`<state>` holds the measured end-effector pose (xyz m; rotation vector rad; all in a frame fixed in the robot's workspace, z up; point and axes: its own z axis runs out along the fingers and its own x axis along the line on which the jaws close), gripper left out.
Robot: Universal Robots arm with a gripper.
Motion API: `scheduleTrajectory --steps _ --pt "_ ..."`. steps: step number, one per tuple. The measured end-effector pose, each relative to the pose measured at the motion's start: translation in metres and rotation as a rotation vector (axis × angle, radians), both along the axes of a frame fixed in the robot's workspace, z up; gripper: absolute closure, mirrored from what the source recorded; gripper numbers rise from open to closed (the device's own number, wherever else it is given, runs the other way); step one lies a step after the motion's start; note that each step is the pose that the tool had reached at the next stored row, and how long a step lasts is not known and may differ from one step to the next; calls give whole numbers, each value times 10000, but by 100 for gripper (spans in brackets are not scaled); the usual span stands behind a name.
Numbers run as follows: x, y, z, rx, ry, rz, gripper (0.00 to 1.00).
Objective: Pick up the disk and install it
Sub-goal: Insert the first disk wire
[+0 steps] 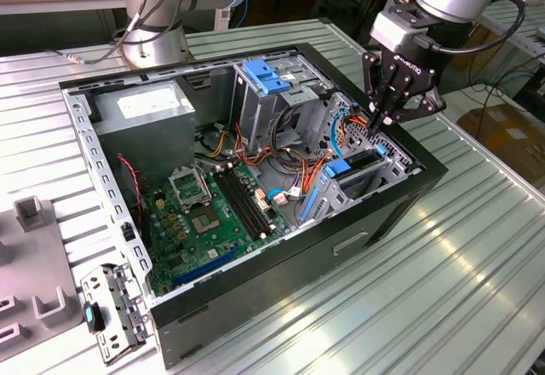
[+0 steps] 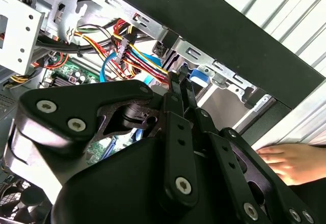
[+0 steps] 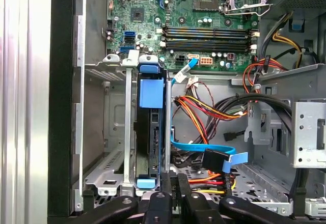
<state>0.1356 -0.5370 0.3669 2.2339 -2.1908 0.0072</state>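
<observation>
Since the disk (image 3: 151, 132) stands on edge inside the cage (image 3: 114, 132) at the front corner of the case (image 1: 358, 247), its blue frame between the cage rails, the pick-up looks done and the work seems to be at the seating stage. In the exterior view the gripper (image 1: 380, 122) hangs straight over that corner, pointing down into the case. Both wrist views show the fingers (image 2: 175, 89) drawn almost together most likely on something thin, their tips close by the blue tab on the disk's upper edge; whether they hold the disk I cannot tell.

As I judge it, any press here calls for a straight line along the slot, with no sideways drift, because the disk fills its bay closely.

Room is tight. One cage wall lies just beside the disk, and beyond it the black case wall. On the other side, red, orange and blue cables (image 3: 204, 114) loop close to the cage and could catch a finger. Free space lies upward, out of the case. A person's hand (image 2: 285, 163) rests on the counter (image 1: 477, 307) outside the case wall, near the gripper.
</observation>
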Motion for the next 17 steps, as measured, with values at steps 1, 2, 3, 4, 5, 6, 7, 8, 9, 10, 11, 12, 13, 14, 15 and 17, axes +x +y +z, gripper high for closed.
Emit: scheduleTrajectory --steps 1,2,3,4,5,6,7,8,9,10,11,12,13,14,15,17 --pt "0 -9 0 -1 0 0 84" --pt "0 -54 -1 1 0 0 84" --pt "-6 -91 -4 4 0 -1 84" --pt "-71 -99 -7 2 0 4 84" --pt "-154 -100 -22 4 -1 3 84" --pt "-181 -100 -44 7 -4 3 84" --pt "-182 -99 -78 3 -4 4 84" --pt "-182 -99 -105 4 -7 20 84" --pt "-182 -99 -114 4 -11 58 84" --pt "-182 -99 -121 3 -17 130 84" --pt "-183 -99 -129 3 -18 167 84" --pt "-182 -100 -137 5 -20 167 84" --pt "-183 -103 -144 3 -21 157 84" --pt "-183 -103 -146 2 -21 110 84" --pt "-183 -103 -149 2 -21 30 84" --pt "-183 -105 -155 2 -21 -111 84"
